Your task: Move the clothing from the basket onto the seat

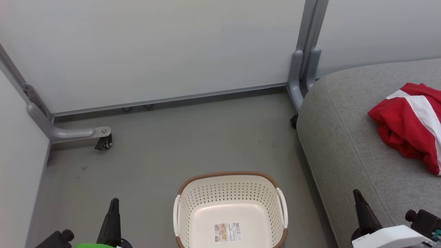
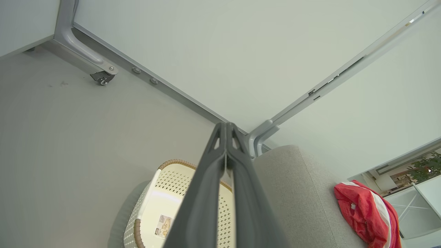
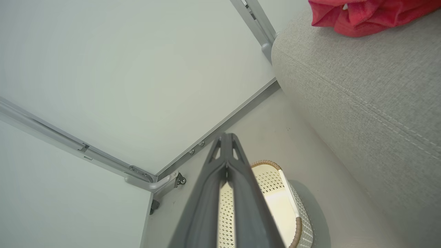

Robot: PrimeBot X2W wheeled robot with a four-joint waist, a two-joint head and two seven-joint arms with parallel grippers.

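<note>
Left gripper (image 2: 226, 125) and right gripper (image 3: 226, 135): jaws pressed together, empty.

Walls: 3 pale grey-white partition panels (image 1: 155, 51) across the top and left of the head view, joined by a grey metal post (image 1: 307, 41) at upper right.
Floor: matte grey-green floor (image 1: 172, 148) with a few dark specks.
Feet: curved grey foot (image 1: 65, 132) with a black castor (image 1: 105, 142), middle left.
Beyond: green plant (image 2: 422, 168) and white shelving (image 2: 410, 210), lower right of the left wrist view.
Light: soft, even.
</note>
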